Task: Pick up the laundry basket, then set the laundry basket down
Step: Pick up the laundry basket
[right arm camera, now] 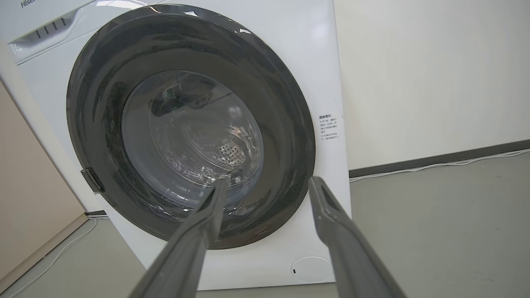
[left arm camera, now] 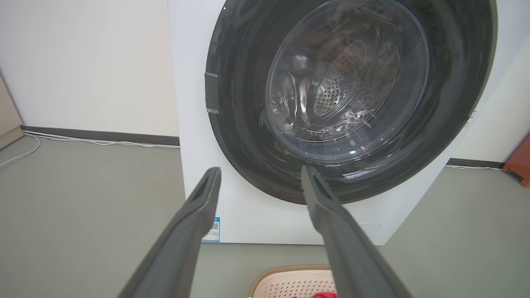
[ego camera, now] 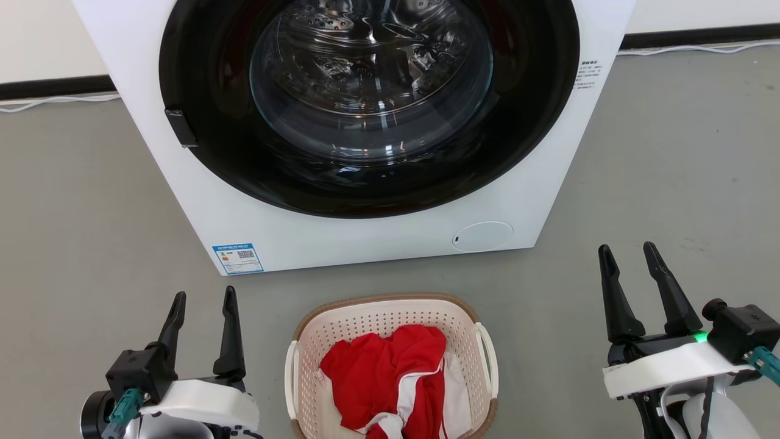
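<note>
The laundry basket (ego camera: 390, 332), cream-white perforated plastic with a brown rim and white loop handles, stands on the grey floor at the bottom centre of the head view. Red and white clothes (ego camera: 390, 381) lie inside it. My left gripper (ego camera: 204, 299) hovers open to the basket's left, apart from it. Further off on the basket's right, my right gripper (ego camera: 627, 251) is open too. The left wrist view catches the basket's far rim (left arm camera: 290, 271) at its bottom edge, between the spread fingers (left arm camera: 198, 207). In the right wrist view the gripper (right arm camera: 267, 184) is open before the washer.
A white front-loading washing machine (ego camera: 359, 238) with a dark round door (ego camera: 365, 103) stands just behind the basket. White cables (ego camera: 55, 102) run along the wall's dark baseboard. An orange-brown object (left arm camera: 517, 165) sits at the far right of the left wrist view.
</note>
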Motion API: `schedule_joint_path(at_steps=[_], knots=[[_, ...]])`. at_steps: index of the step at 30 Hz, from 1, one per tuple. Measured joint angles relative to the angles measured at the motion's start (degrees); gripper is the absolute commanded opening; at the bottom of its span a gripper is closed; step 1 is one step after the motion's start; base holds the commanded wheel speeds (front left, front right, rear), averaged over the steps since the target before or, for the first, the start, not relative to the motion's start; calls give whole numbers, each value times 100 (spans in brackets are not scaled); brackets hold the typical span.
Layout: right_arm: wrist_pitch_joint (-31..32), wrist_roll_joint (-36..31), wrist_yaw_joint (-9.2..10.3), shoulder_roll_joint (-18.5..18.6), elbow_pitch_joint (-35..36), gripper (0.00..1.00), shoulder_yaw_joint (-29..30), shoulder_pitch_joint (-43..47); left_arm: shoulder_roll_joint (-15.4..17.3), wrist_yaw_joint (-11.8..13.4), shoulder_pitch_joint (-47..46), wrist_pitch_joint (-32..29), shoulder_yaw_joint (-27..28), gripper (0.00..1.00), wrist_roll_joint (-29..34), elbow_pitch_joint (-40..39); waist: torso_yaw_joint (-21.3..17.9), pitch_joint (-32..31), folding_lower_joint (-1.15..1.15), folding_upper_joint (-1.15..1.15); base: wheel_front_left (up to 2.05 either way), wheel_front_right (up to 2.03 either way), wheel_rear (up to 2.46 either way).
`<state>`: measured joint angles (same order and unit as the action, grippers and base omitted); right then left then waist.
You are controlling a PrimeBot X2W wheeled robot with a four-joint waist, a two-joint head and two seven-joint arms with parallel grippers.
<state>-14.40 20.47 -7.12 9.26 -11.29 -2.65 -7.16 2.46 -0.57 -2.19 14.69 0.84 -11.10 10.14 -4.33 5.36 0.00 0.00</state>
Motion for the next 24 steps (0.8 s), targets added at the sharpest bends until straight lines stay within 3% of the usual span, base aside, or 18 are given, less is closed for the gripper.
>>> schedule_joint_path(at_steps=[13, 24], knots=[[0, 2, 0, -4, -4, 100, -11, -19, -2, 9, -74, 0, -25, 100, -54, 42, -15, 187, 0, 0, 0, 0, 0], [1, 74, 0, 27, -137, 100, -175, -448, -11, 9, -653, 0, -199, 100, -41, 334, -40, 927, 0, 0, 0, 0, 0]])
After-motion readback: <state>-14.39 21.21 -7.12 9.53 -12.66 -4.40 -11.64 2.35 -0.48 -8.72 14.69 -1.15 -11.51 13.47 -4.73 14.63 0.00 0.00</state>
